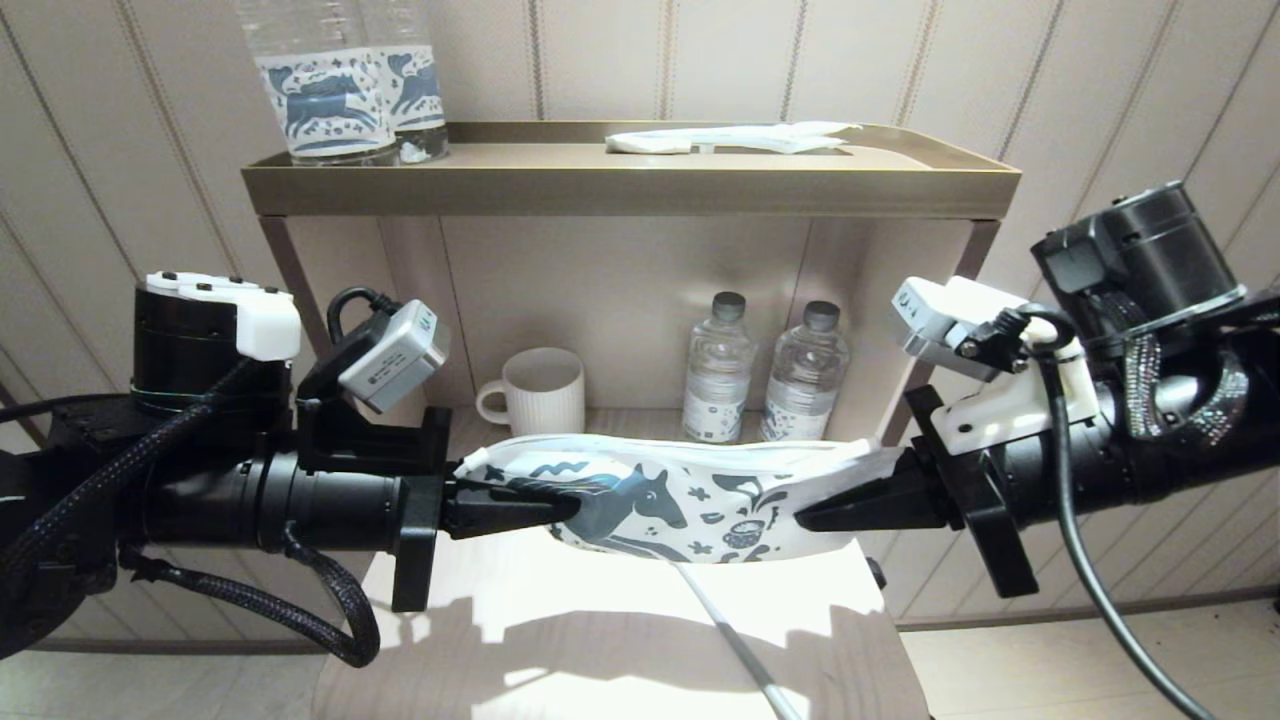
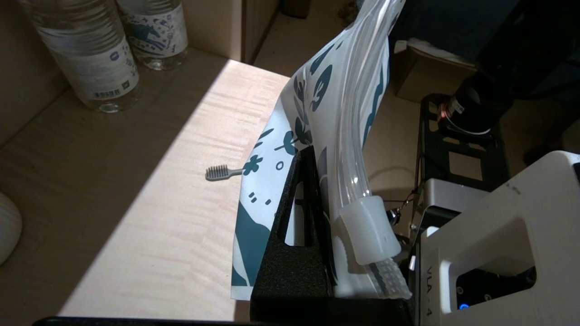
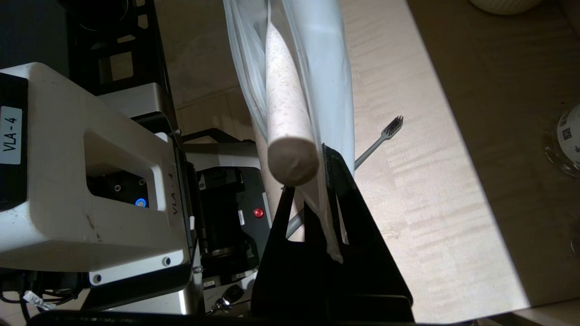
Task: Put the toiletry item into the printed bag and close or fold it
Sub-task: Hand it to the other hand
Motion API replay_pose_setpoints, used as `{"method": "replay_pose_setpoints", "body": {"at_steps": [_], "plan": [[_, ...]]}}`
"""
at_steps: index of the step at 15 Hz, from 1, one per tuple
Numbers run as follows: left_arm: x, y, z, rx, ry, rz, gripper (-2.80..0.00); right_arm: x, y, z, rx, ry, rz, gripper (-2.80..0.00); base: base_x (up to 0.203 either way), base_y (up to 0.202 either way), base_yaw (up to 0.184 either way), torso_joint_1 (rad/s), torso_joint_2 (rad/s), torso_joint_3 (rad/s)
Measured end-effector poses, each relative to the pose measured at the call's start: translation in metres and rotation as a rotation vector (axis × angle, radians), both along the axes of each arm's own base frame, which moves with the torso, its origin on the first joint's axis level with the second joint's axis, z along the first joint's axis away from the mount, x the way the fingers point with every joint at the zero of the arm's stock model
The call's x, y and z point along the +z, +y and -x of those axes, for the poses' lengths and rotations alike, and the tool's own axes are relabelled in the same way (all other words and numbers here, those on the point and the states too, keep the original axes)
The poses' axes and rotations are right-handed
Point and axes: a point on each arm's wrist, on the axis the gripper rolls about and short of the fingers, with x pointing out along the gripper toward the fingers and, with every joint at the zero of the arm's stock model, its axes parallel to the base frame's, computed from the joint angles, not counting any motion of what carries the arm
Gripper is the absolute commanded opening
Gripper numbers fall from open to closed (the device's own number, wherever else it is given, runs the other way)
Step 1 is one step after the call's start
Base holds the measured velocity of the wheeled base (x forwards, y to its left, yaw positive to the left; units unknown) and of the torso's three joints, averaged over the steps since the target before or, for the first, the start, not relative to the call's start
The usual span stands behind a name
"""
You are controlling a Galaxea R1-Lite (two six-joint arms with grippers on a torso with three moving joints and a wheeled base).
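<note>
The printed bag (image 1: 680,490), white with a dark blue horse, hangs stretched level above the table between both grippers. My left gripper (image 1: 570,508) is shut on its horse end, beside the clear zip slider (image 2: 369,228). My right gripper (image 1: 800,520) is shut on the other end, pinching the bag's thin edge (image 3: 326,68). A beige round rod (image 3: 285,99) shows inside the bag. The toiletry item, a slim grey toothbrush (image 1: 735,640), lies on the table under the bag. Its bristle head (image 2: 217,172) pokes out past the bag (image 2: 276,149), and it also shows as the toothbrush head (image 3: 393,127).
A white ribbed mug (image 1: 540,390) and two small water bottles (image 1: 718,370) stand in the shelf niche behind the bag. On the shelf's top tray (image 1: 630,185) are two horse-labelled bottles (image 1: 330,90) and a white wrapped packet (image 1: 730,138). The pale wooden table (image 1: 600,640) lies below.
</note>
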Motion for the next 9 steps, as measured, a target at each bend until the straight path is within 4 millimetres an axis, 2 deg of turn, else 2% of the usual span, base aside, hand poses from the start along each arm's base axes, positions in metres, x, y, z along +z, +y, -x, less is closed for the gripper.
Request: {"method": "replay_pose_setpoints", "body": {"at_steps": [5, 6, 9], "plan": [[0.0005, 0.0019, -0.0056, 0.017, 0.000, 0.003, -2.80, 0.0040, -0.0050, 0.0002, -0.019, -0.012, -0.005, -2.80, 0.000, 0.000, 0.000, 0.000, 0.00, 0.000], [0.0015, 0.0020, -0.0063, 0.019, -0.002, 0.004, 0.00, 0.0042, -0.0059, 0.0000, -0.022, -0.013, -0.006, -2.80, 0.000, 0.000, 0.000, 0.000, 0.00, 0.000], [0.0011, 0.0028, -0.0063, 0.023, 0.000, 0.003, 0.00, 0.0040, -0.0050, 0.0009, -0.018, -0.011, -0.005, -2.80, 0.000, 0.000, 0.000, 0.000, 0.00, 0.000]]}}
